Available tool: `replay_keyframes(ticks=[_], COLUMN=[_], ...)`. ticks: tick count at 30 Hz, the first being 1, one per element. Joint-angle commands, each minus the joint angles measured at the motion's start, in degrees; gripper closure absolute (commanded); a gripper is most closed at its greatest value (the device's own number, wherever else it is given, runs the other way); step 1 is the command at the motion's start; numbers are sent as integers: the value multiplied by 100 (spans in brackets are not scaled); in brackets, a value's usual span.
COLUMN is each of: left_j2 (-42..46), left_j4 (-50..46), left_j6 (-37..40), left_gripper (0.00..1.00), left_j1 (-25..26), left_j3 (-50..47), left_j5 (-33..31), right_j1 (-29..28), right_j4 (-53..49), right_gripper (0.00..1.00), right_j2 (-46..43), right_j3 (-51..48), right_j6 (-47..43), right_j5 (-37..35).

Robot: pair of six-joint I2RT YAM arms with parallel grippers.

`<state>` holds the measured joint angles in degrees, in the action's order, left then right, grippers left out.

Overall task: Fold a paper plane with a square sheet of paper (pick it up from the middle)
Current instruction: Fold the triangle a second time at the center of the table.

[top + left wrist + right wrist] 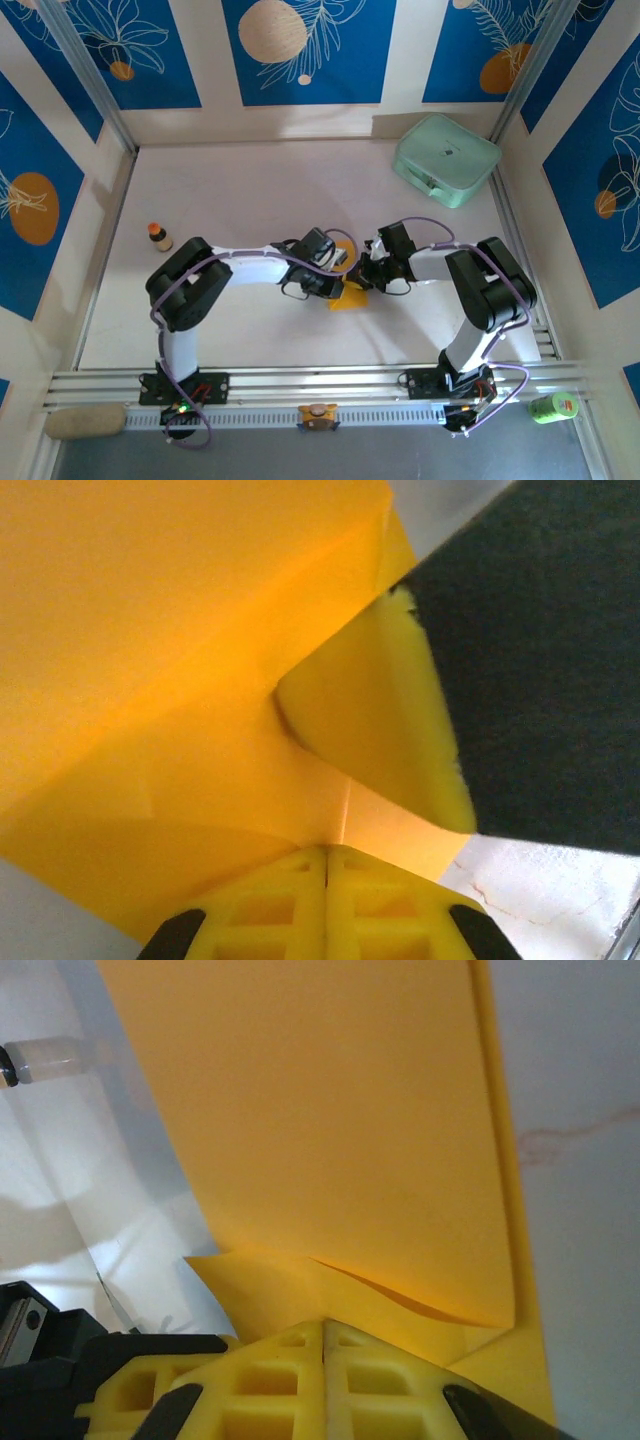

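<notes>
Left tool (326,858) and right tool (324,1330), arms elbowed inward, each clench the square sheet of paper (330,1140).

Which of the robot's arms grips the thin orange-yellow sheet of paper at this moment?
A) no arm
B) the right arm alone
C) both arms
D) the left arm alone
C: in the left wrist view and in the right wrist view alike, the yellow jaws stand shut with the thin orange-yellow sheet of paper pinched between them.

The sheet of paper (330,1140) looks matt and smooth, the right tool (325,1345) yellow moulded plastic, the bench (590,1080) smooth, faintly glossy.
</notes>
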<state>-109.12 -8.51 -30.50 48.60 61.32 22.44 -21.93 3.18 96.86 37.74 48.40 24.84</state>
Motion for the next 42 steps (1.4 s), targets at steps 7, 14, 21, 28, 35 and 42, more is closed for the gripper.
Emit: replay_keyframes(ticks=[7, 14, 21, 28, 35, 42], left_j2=[85, 137, 149, 68, 85, 89], left_j4=[-47, -34, -143, -195, -169, -177], left_j6=[-127, -124, -70, -35, -36, -6], left_gripper=[100, 100, 100, 100, 100, 100], left_j1=[-17, -17, -26, -26, -24, -26], left_j3=[-527, -533, -520, -498, -544, -538], left_j5=[-73, -105, -161, -180, -210, -222], right_j1=[-27, -276, 209, 632, 709, 629], right_j4=[-136, -198, -89, -147, -648, -578], right_gripper=[96, 97, 97, 97, 97, 97], right_j2=[-456, 26, 264, 331, 302, -363], right_j3=[25, 82, -24, 213, 560, 374], right_j6=[-96, -59, -215, -393, -619, -647], right_j5=[143, -63, -114, -56, -738, -987])
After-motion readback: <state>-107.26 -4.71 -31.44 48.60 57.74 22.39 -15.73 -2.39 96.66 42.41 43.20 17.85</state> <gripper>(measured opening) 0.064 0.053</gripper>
